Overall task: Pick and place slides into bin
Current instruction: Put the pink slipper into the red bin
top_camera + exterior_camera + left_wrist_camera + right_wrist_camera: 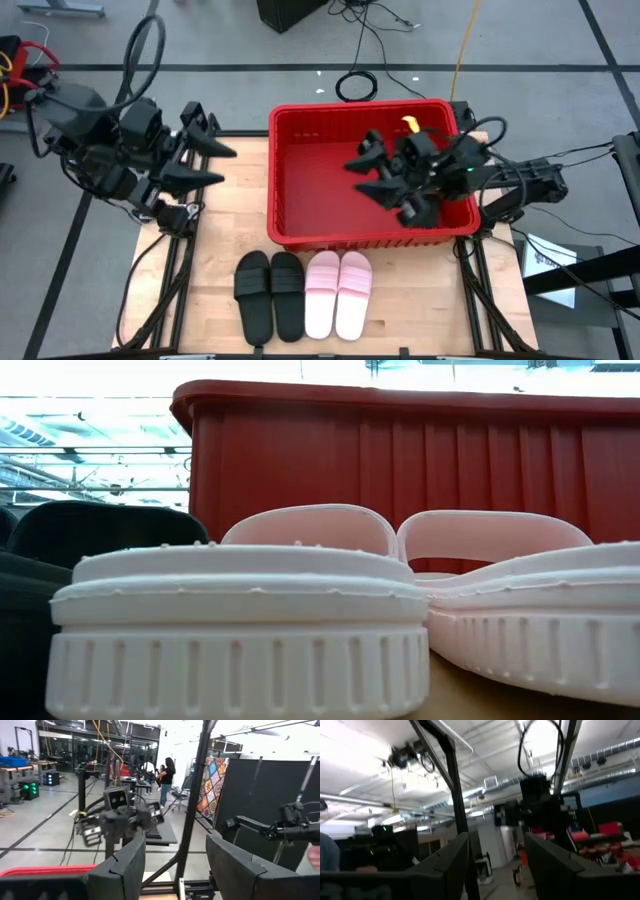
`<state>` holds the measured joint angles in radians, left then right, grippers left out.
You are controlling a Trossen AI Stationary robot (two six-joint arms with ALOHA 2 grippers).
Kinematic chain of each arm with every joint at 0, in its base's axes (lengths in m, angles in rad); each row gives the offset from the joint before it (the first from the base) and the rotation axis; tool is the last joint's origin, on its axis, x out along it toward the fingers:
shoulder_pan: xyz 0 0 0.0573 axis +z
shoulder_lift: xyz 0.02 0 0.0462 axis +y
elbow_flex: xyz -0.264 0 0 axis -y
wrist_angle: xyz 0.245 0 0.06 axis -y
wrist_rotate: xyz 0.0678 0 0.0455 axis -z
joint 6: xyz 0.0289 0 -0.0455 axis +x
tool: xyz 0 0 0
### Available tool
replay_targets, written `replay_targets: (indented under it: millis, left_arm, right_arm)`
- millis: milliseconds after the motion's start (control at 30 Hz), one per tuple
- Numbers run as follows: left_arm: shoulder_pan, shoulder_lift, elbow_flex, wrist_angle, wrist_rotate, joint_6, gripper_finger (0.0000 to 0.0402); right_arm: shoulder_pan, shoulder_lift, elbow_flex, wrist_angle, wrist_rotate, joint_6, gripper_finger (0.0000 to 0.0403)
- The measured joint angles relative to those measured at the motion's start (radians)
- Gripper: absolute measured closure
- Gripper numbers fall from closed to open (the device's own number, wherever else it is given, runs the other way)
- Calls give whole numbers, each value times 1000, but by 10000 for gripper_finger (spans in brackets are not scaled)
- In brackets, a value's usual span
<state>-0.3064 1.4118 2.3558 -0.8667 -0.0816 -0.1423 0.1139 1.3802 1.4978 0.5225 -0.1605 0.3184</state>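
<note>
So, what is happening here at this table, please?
A two-armed robot is clearing slides into the red bin. Two black slides and two pink slides lie side by side on the table, in front of the bin and outside it. The right pincer hangs open and empty over the bin. The left pincer waits open and empty beside the bin, holding nothing.

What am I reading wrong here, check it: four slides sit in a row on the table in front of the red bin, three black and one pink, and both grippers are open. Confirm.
The colour count is wrong. The high view shows two matte black slip-on slides and two pale pink slip-on slides, in a row on the wooden table in front of the large red ribbed plastic bin. The left gripper and right gripper are both open, as stated.
</note>
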Motion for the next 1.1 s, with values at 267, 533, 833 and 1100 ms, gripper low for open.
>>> replay_targets:
  millis: [267,533,833,1100]
  left_arm:
    - [-161,2,0,4,-185,11,197]
    - [-248,2,0,5,-298,17,197]
    - [-309,2,0,6,-366,17,197]
    - [-338,2,0,5,-399,18,197]
  right_arm:
    - [54,140,144,-218,-2,-12,220]
    - [72,276,295,-300,-55,-19,220]
    - [107,377,409,-543,-116,-24,220]
    - [186,379,411,-810,-101,-59,220]
